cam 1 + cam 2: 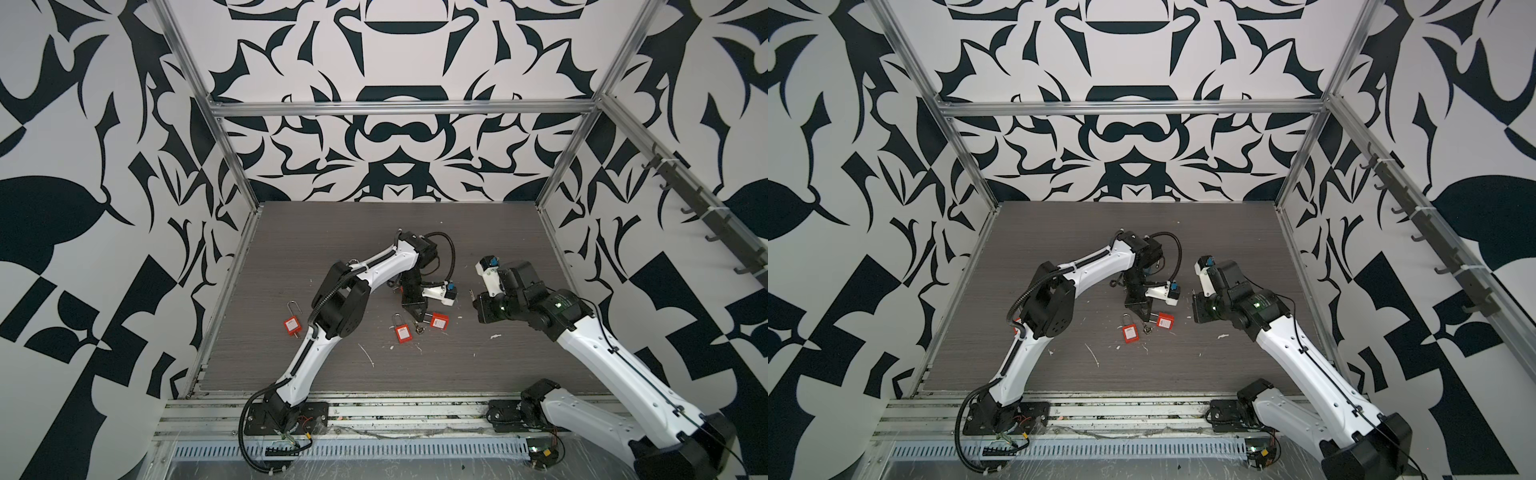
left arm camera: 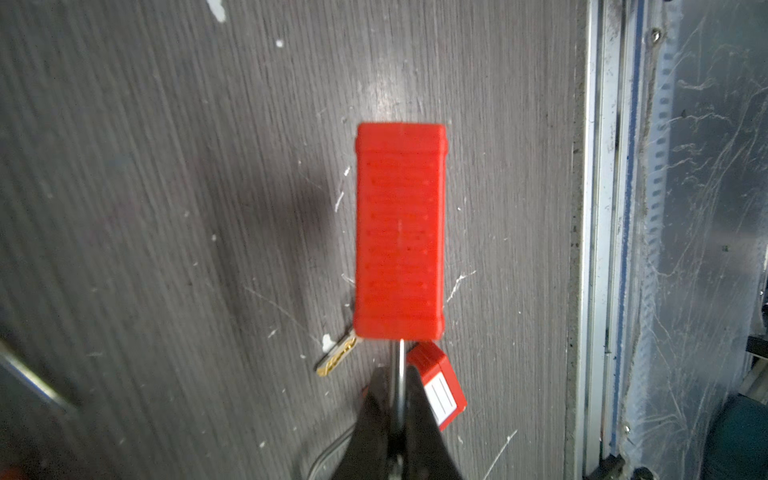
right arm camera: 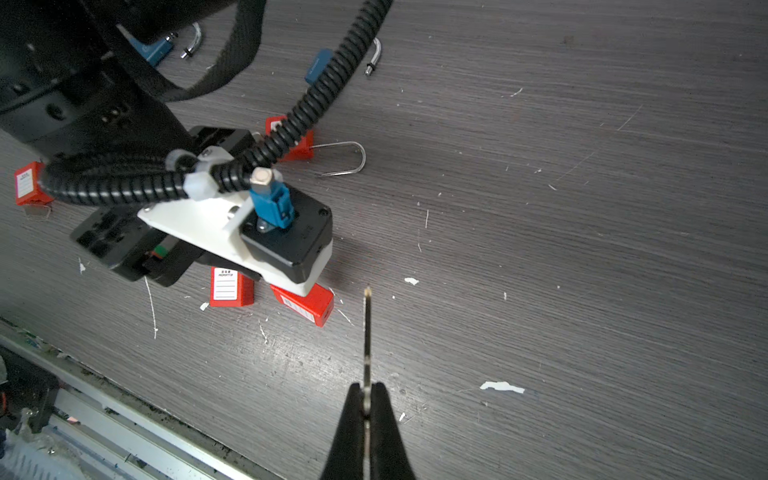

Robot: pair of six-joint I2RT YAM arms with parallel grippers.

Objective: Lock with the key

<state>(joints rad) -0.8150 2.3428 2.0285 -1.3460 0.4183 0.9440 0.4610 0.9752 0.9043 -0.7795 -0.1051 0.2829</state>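
Two robot arms work over a dark wood-grain table [image 1: 415, 232] inside a booth with black-and-white patterned walls.

The left gripper [image 2: 397, 376] is pressed together on the thin steel shackle [image 2: 400, 357] of the held red padlock [image 2: 399, 232], which sits near the middle of the table, its ribbed side facing the wrist camera. I cannot tell whether its body rests on the table or hangs just above it. The right gripper [image 3: 367, 388] is pinched tight on the key [image 3: 367, 332], blade pointing forward. The key's tip is near the held red padlock but apart from it.

The left arm's wrist camera [image 3: 282, 241] and its ribbed black cable [image 3: 316, 95] hang over the padlocks and hide part of them from the right side. A labelled red padlock [image 2: 442, 392] lies right beside the left gripper, partly under its fingers [image 2: 415, 399]. A loose brass key [image 2: 337, 356] lies on the table just beside the held red padlock. White flecks [image 3: 500, 387] are scattered across the table.

In the right wrist view there are four red padlocks. They are the held one, the labelled one, a third [image 3: 301, 147] with its shackle swung open, and a fourth [image 3: 29, 185] off to one side. Two blue padlocks [image 3: 154, 50] [image 3: 318, 66] lie farther off. There are two keys, one gripped and one loose. In a top view only three red padlocks show, because the left arm [image 1: 353, 282] covers the rest.
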